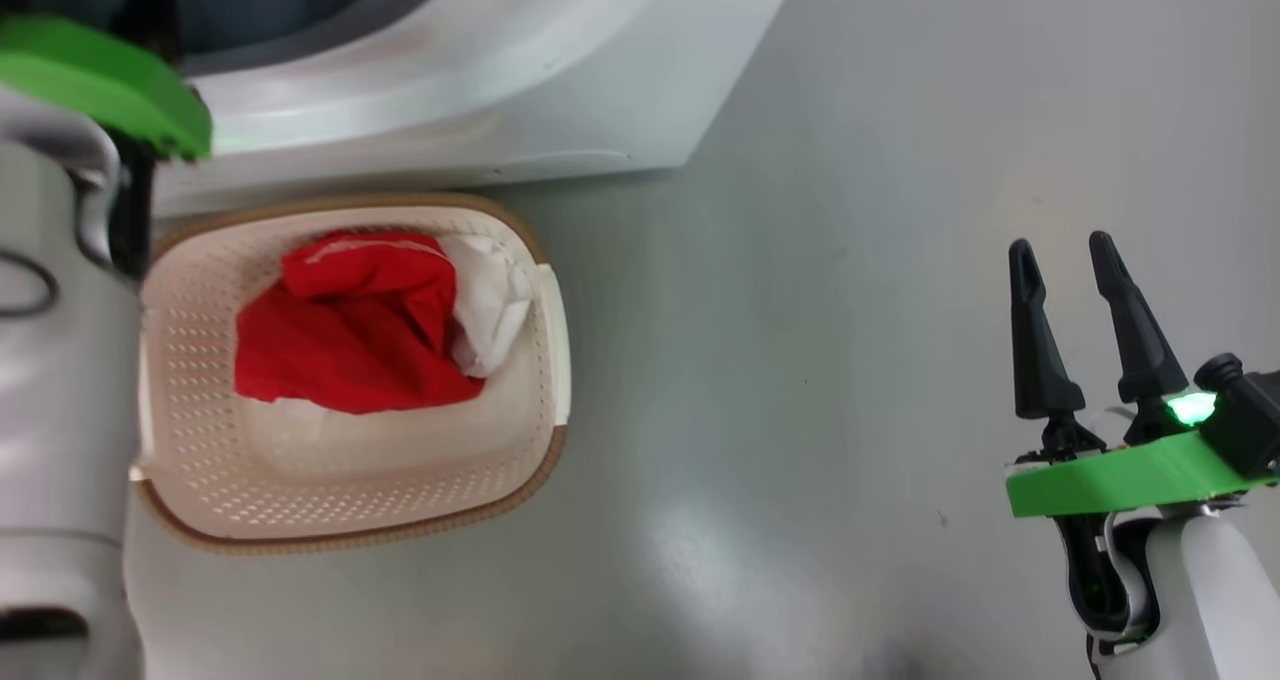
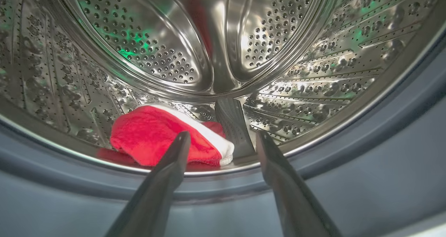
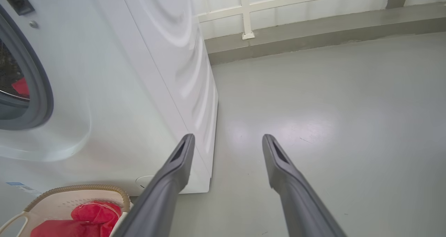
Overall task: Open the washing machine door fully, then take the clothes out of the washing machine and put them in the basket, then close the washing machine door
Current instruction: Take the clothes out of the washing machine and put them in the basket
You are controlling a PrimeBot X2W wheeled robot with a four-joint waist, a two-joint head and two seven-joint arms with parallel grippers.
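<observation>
Grey glossy floor (image 1: 850, 260), with the white washing machine (image 1: 500, 90) standing on it. Item one: left gripper (image 2: 223, 134), fingers spread and holding nothing, at the mouth of the steel drum (image 2: 139, 38), just above the grey seal (image 2: 348, 167). Item two: red garment (image 2: 156, 136) with a white band, on the drum bottom just past one fingertip, beside the paddle. Item three: right gripper (image 1: 1060, 242), spread and empty, well apart over bare floor. Item four: basket (image 1: 200, 410) in front of the machine, holding red and white clothes (image 1: 350, 330). Step judged in hand: unloading. The next move likely calls for reaching deeper, shifting toward the garment, and closing on its bunched top. Transfer to the basket and door closing are yet to do.
</observation>
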